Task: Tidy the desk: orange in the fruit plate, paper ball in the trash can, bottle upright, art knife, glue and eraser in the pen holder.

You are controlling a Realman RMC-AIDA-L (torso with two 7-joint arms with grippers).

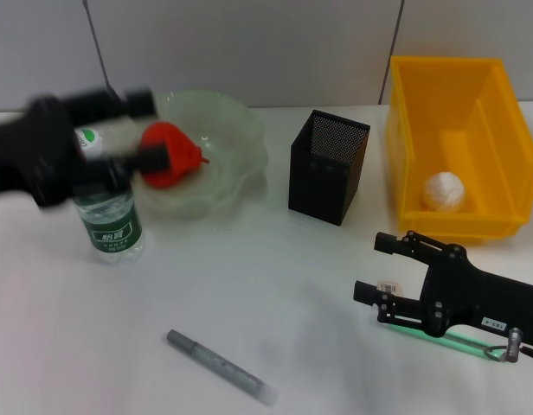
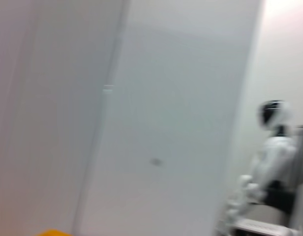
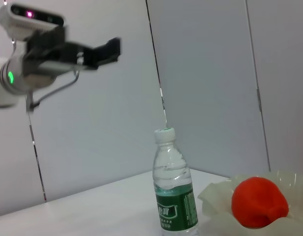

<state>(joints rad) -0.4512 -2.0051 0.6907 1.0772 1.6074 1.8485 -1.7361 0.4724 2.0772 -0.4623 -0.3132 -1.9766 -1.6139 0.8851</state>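
While the big bright yellow rectangular plastic trash can (image 1: 457, 147) already holds the white crumpled paper ball (image 1: 443, 191) on its floor, the wide translucent pale-green fruit plate (image 1: 240, 138) with its wavy rim carries the squat red-orange orange (image 1: 171, 154). The black metal mesh pen holder (image 1: 328, 166) stands between the two, and nothing shows above its rim. The small clear water bottle (image 1: 109, 216) with the dark green label stands upright just in front of the plate.

The left gripper (image 1: 147, 130) hangs in the air above the bottle and the plate's near edge, its fingers spread with nothing between them. The risk here, in my judgement, is a swing of that arm at low height clipping the bottle's cap and toppling it, or nudging the plate.

The right gripper (image 1: 379, 268) lies low over the table in front of the yellow bin, jaws parted and empty. A grey pen-like stick (image 1: 220, 367) lies flat on the white table (image 1: 275, 277), well apart from it. It is thin, so a pinch from above could slip or roll it. I can see a small eraser by the right gripper's lower jaw.
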